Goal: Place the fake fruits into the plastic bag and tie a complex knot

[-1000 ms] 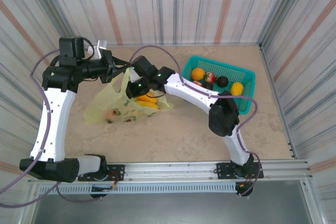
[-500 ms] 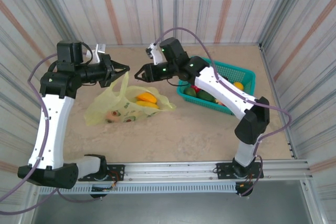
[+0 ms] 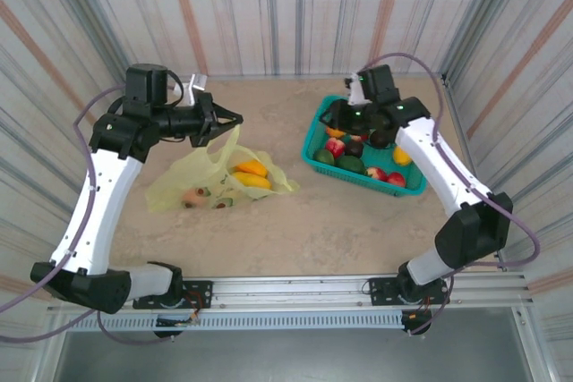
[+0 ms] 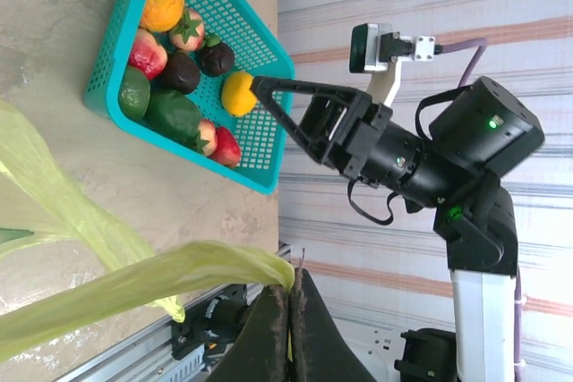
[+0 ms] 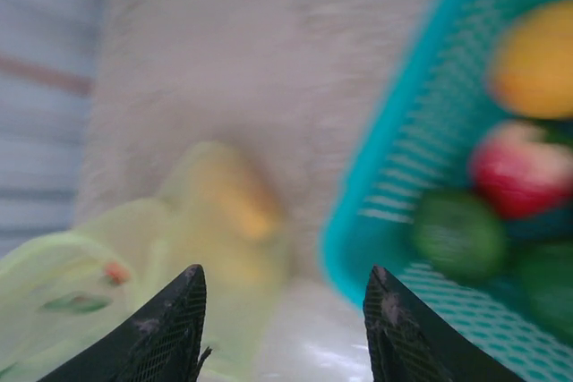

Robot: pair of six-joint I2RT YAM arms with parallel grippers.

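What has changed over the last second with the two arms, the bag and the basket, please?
The right gripper, open and empty, drew back from the mouth of the plastic bag and swung right to hover above the teal basket. The left gripper, shut on the bag's handle, shifted slightly right. The bag, the yellow fruits inside it and the basket stayed put on the table.

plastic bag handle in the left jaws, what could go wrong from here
The left jaws hold the thin yellow-green plastic bag by one handle strip, pinched at their tips; it could slip free and the mouth collapse.
The bag lies slumped on the table with orange and yellow plastic fruits near its opening; a tug may roll them out.
The right jaws are open by the teal mesh basket, whose glossy fruits are crowded; one may squirt away.
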